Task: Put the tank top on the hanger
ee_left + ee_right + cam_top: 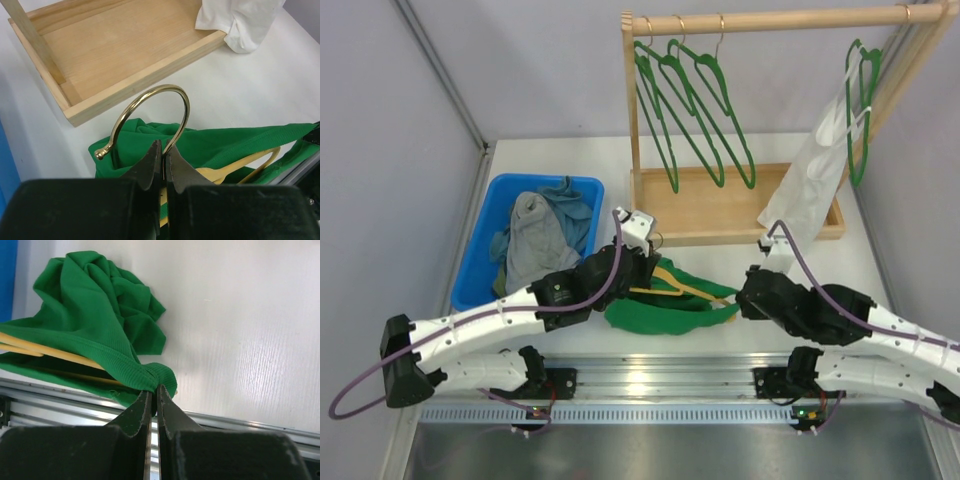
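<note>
Pinching the hanger (186,107) at its hook with our left gripper (161,146), the right gripper (154,389) nips the tank top (95,305) edge. The hanger runs left-right between them along the table (860,262) near edge.

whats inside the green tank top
The yellow hanger sits partly inside the tank top, gold hook poking out. How far its arms reach is covered by fabric.

Bright green tank top (100,305) lies bunched over the yellow hanger (50,350), gold hook (160,87) poking out.
</note>
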Motion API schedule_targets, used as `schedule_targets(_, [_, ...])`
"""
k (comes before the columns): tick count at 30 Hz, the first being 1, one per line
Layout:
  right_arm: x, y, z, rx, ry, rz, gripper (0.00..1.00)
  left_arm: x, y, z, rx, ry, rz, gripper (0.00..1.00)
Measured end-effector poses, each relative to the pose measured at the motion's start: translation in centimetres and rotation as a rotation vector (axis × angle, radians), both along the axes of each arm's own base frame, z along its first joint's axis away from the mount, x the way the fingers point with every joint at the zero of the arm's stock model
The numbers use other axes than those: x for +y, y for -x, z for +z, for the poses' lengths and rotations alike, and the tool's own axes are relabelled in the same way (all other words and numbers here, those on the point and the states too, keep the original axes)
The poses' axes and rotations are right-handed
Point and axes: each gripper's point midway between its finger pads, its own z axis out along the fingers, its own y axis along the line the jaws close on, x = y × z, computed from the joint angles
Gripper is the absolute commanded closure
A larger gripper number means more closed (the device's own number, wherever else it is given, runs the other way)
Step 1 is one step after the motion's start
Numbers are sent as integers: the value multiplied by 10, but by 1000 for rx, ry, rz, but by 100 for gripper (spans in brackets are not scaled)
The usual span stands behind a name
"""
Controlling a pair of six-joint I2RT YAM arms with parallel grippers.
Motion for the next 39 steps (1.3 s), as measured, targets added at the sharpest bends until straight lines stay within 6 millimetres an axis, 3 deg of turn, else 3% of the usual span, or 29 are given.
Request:
schedule_targets(9, [39,-19,33,-38,16,76,100,-7,-1,1,-3,11,-9,100])
schedule_targets(18, [72,-31,82,-101,-64,140,100,-15,-3,12,-21,50,-14,100])
schedule_targets(22, [73,-34,86,-107,-64,142,93,-17,-2,19,-29,67,-16,100])
schedule_targets(30, [68,-36,87,-115,-56,130,59,-19,1,20,-32,70,-22,100])
schedule_targets(34, [62,-34,92,-126,-71,126,57,-18,1,21,-34,70,-18,100])
schedule_targets(39, [60,-30,96,-145,-80,173,62,-19,1,22,-35,72,-19,100])
